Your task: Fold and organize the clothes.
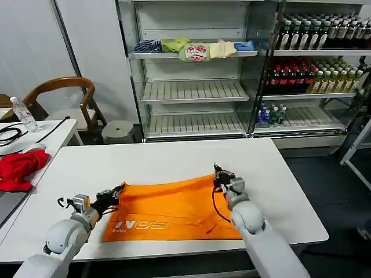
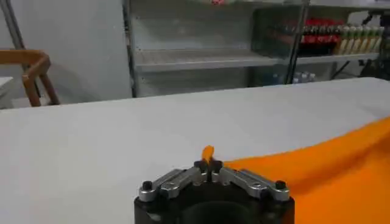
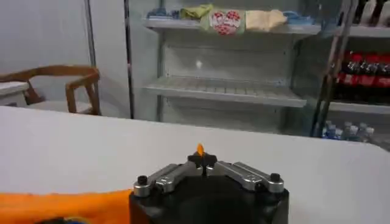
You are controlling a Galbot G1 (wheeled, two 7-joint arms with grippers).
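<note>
The bright orange T-shirt (image 1: 174,208) lies partly folded on the white table (image 1: 174,159), with white lettering near its front left. My left gripper (image 1: 119,191) is shut on the shirt's far left corner; a tab of orange fabric (image 2: 208,153) sticks up between its pinched tips (image 2: 208,165). My right gripper (image 1: 219,172) is shut on the far right corner, where a sliver of orange (image 3: 199,150) pokes out above its closed tips (image 3: 202,161). The shirt's far edge stretches between the two grippers.
A red garment (image 1: 20,168) lies on a side table at the left with a water bottle (image 1: 23,114) and cables. A wooden chair (image 1: 61,101) stands behind. Shelves (image 1: 194,90) at the back hold small folded clothes; drink bottles (image 1: 316,55) fill the racks at the right.
</note>
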